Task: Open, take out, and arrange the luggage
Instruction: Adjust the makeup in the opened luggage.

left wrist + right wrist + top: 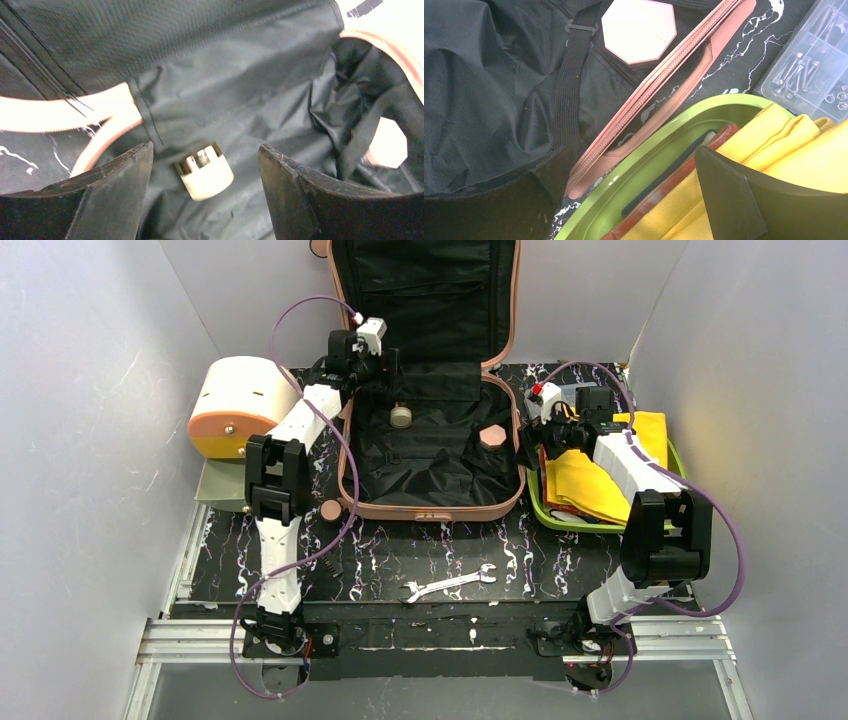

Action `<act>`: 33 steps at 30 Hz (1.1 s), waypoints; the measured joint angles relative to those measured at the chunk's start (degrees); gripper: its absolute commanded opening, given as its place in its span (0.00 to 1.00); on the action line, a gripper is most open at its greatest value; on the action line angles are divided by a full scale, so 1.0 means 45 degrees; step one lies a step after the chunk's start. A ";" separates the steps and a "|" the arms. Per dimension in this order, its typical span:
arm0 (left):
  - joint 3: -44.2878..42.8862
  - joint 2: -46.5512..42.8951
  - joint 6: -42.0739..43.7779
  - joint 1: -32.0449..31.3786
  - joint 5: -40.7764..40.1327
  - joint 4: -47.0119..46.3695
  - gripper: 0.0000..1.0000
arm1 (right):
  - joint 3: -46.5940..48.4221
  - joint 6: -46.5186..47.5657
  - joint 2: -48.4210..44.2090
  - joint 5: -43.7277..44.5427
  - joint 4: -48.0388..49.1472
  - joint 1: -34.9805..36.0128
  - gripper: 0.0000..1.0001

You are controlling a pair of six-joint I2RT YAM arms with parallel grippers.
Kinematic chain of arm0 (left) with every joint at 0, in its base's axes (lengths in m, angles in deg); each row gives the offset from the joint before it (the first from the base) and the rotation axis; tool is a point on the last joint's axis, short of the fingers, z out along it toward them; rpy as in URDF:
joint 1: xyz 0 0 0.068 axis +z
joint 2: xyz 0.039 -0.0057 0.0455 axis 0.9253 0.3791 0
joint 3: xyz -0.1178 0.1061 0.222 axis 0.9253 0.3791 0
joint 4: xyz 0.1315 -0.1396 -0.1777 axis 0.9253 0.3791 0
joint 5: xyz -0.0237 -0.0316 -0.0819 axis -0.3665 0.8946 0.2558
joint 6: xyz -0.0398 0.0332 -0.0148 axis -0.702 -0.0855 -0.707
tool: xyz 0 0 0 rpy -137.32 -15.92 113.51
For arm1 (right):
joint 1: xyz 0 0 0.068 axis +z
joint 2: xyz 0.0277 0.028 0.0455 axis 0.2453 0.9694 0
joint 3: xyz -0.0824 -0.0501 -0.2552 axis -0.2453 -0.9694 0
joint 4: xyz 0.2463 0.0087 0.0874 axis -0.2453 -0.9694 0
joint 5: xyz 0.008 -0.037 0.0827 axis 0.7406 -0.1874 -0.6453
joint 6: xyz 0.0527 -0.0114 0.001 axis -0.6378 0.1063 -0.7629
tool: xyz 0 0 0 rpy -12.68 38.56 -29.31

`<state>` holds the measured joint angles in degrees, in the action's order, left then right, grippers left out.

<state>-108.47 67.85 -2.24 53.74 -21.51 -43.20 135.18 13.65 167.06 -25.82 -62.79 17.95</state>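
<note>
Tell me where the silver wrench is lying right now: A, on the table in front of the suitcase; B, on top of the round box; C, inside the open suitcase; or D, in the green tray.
A: the wrench lies flat on the marbled black table, on the near side of the open luggage.

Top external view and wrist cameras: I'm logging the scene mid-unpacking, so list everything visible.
luggage: 1, salmon-pink, black lining, open, table centre
cap: 1, cream, inside luggage, rear left
octagonal piece: 1, pink, inside luggage, right
round piece: 1, pink, beside luggage's near-left corner, possibly a wheel
drum box: 1, cream and orange, left of luggage
tray: 1, lime green, right of luggage
cloth: 1, yellow, folded in tray
screw box: 1, clear, behind tray
wrench: 1, silver, table front
left hand: 1, black, open above cap
right hand: 1, black, open over tray edge
</note>
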 measured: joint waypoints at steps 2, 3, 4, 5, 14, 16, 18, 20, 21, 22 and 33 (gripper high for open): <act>-0.0981 0.0457 0.0000 0.0000 -0.0311 0.0262 0.76 | 0.0000 0.0000 0.0000 0.0000 0.0000 0.0000 1.00; -0.1355 0.0699 0.0000 -0.0005 -0.0389 0.0393 0.76 | 0.0000 0.0000 0.0000 -0.0005 0.0000 0.0000 1.00; -0.1661 0.0996 0.0000 -0.0005 -0.0491 0.0495 0.76 | 0.0000 0.0000 0.0000 -0.0005 0.0000 0.0000 1.00; -0.1865 0.1311 -0.0005 -0.0015 -0.0568 0.0631 0.75 | 0.0000 0.0000 0.0000 -0.0005 0.0000 0.0000 1.00; -0.2025 0.2778 0.0194 -0.0291 -0.0821 0.2142 0.76 | 0.0000 0.0000 0.0000 -0.0029 0.0000 0.0000 1.00; -0.2025 0.2778 0.0296 -0.0423 -0.0976 0.2171 0.76 | 0.0000 0.0000 0.0005 -0.0034 0.0000 -0.0005 1.00; -0.2030 0.2778 0.0350 -0.0500 -0.1117 0.2176 0.76 | 0.0000 0.0000 0.0005 -0.0044 0.0000 -0.0010 1.00; -0.2035 0.2778 0.0393 -0.0510 -0.1292 0.2191 0.76 | 0.0000 0.0000 0.0010 -0.0049 0.0000 -0.0010 1.00; -0.2079 0.2783 0.0413 -0.0505 -0.1355 0.2200 0.76 | 0.0000 0.0000 0.0010 -0.0049 0.0000 -0.0010 1.00; -0.2249 0.2866 0.0432 -0.0505 -0.1423 0.2288 0.76 | 0.0000 0.0000 0.0010 -0.0049 0.0000 -0.0010 1.00; -0.4027 0.4022 0.0627 -0.0631 -0.1933 0.2725 0.57 | 0.0000 0.0000 0.0019 -0.0078 0.0000 -0.0024 1.00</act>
<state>-126.59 85.95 0.58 50.90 -30.21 -30.94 135.18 13.65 167.15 -26.17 -62.79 17.84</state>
